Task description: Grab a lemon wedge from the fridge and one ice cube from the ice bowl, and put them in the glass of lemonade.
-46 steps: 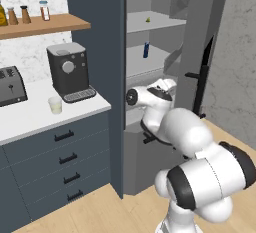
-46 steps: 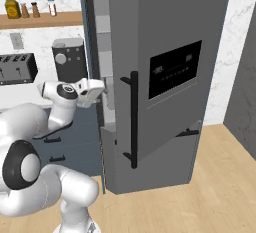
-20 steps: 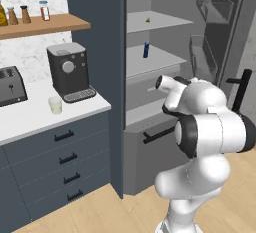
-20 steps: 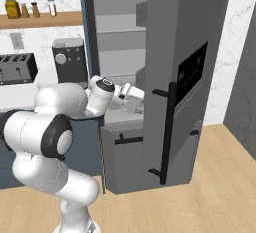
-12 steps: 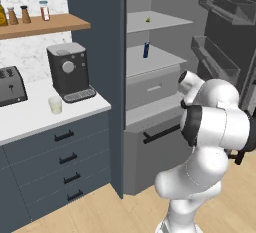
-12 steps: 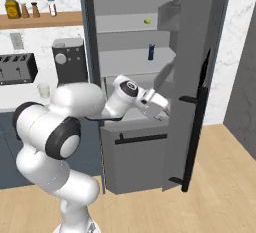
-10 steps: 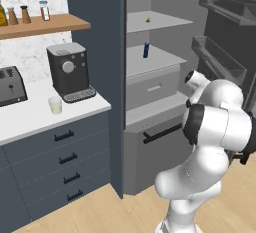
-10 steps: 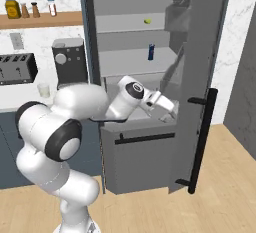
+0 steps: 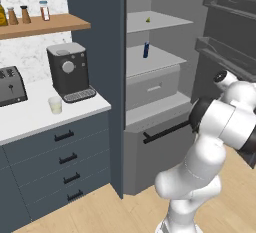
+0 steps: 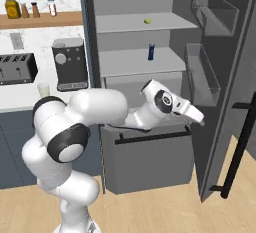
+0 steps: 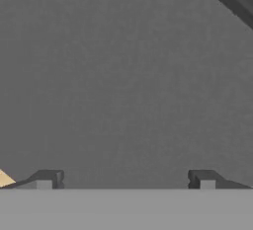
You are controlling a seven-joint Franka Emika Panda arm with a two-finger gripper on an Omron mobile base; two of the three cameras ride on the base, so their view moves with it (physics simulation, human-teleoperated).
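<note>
The fridge (image 9: 161,24) stands open, its door (image 10: 224,82) swung far to the right. A tiny yellow-green lemon wedge (image 9: 148,19) (image 10: 147,21) lies on the top inner shelf. On the white counter, next to the coffee machine, stands the glass of lemonade (image 9: 55,105) (image 10: 43,90). My gripper (image 10: 200,119) (image 11: 126,179) is open with nothing between its fingers, close against the grey inner face of the door, low and right of the shelves. The ice bowl is out of view.
A blue can (image 9: 146,50) (image 10: 151,52) stands on the second shelf. Clear door bins (image 10: 212,11) jut from the door above my hand. The lower freezer drawer (image 10: 150,138) has a black bar handle. A coffee machine (image 9: 67,72), toaster (image 9: 10,86) and jar shelf (image 9: 40,24) are at left.
The fridge door has swung from nearly closed to wide open on the right. My arm has swept right with it, and the shelves now show fully.
</note>
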